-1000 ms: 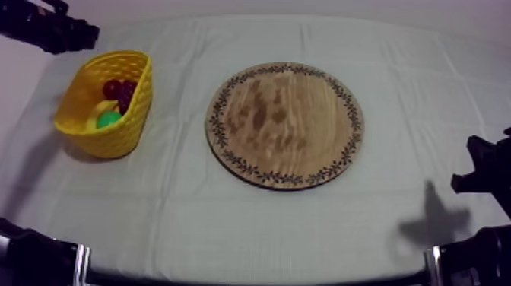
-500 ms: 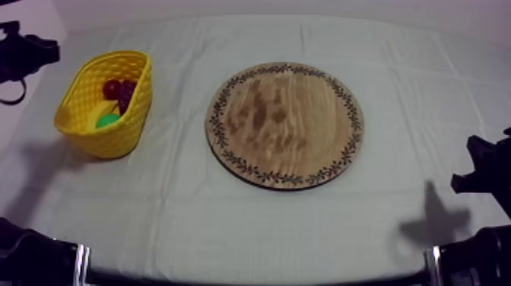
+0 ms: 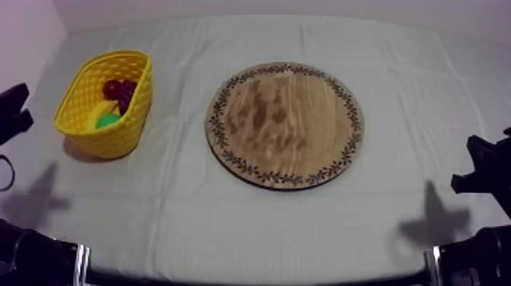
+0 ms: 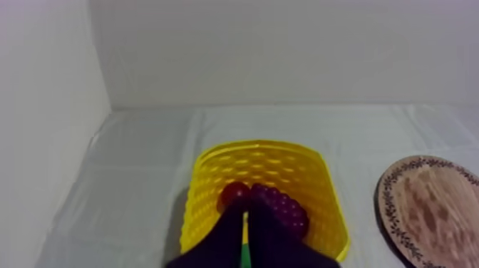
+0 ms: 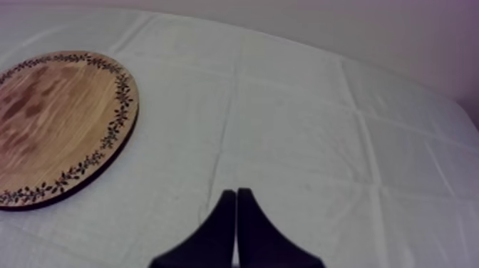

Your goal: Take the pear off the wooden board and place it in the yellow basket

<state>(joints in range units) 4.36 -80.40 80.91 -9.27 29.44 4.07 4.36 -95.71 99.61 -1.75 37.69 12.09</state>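
The yellow basket [image 3: 137, 103] stands at the table's left, and the green pear [image 3: 108, 119] lies inside it beside dark grapes [image 3: 122, 90]. The round wooden board [image 3: 284, 125] in the middle is bare. My left gripper [image 3: 11, 114] hangs off the table's left edge, apart from the basket. In the left wrist view its fingers lie together as a narrow wedge, so the left gripper [image 4: 246, 210] is shut on nothing, looking over the basket [image 4: 313, 178], a small red fruit [image 4: 234, 194] and the grapes [image 4: 281, 207]. My right gripper [image 5: 236, 192] is shut over bare cloth beside the board [image 5: 57, 121].
A yellow piece [image 3: 97, 112] shows in the basket next to the pear. My right arm [image 3: 480, 171] sits low at the table's right edge. Open cloth lies all round the board, and a wall rises behind the table.
My left arm has swung from behind the basket at the upper left down along the table's left edge. Its shadow moved with it. The right arm has stayed still.
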